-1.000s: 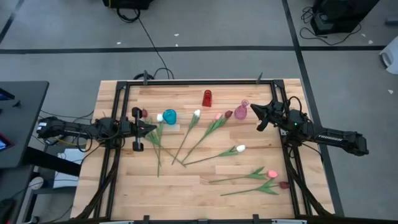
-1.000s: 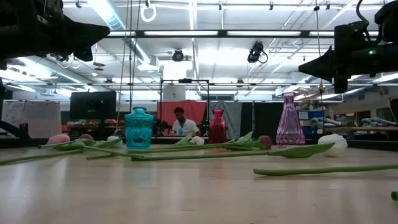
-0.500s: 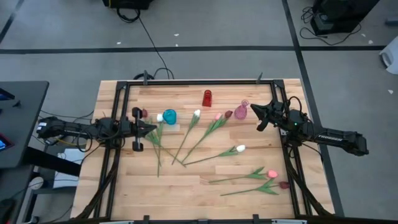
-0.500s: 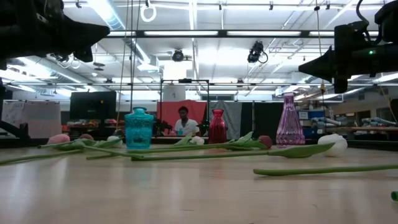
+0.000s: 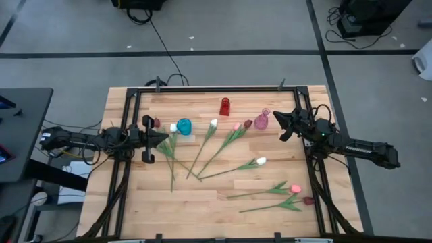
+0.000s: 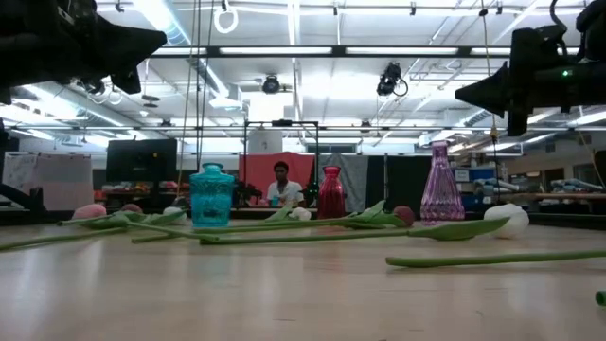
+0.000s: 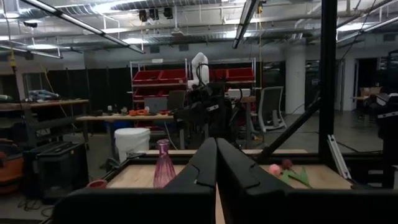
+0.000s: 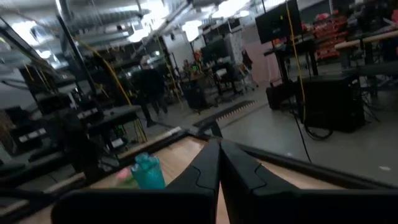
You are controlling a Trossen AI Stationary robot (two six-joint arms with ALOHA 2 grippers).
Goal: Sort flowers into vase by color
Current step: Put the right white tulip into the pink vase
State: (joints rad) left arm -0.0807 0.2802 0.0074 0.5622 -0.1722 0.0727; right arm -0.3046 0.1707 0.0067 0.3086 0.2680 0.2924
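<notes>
We judge the sorting not yet begun: all flowers [image 5: 226,145] lie loose across the table [image 5: 202,202], none in the teal vase [image 5: 183,126], red vase [image 5: 225,106] or pink vase [image 5: 261,120]. Left gripper [image 5: 164,137] and right gripper [image 5: 275,117], both clenched empty, hover near opposite side edges.

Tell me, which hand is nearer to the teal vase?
The left. The left hand is beside the teal vase, toward the table's left side. The right hand is far across the table, next to the pink vase.
</notes>
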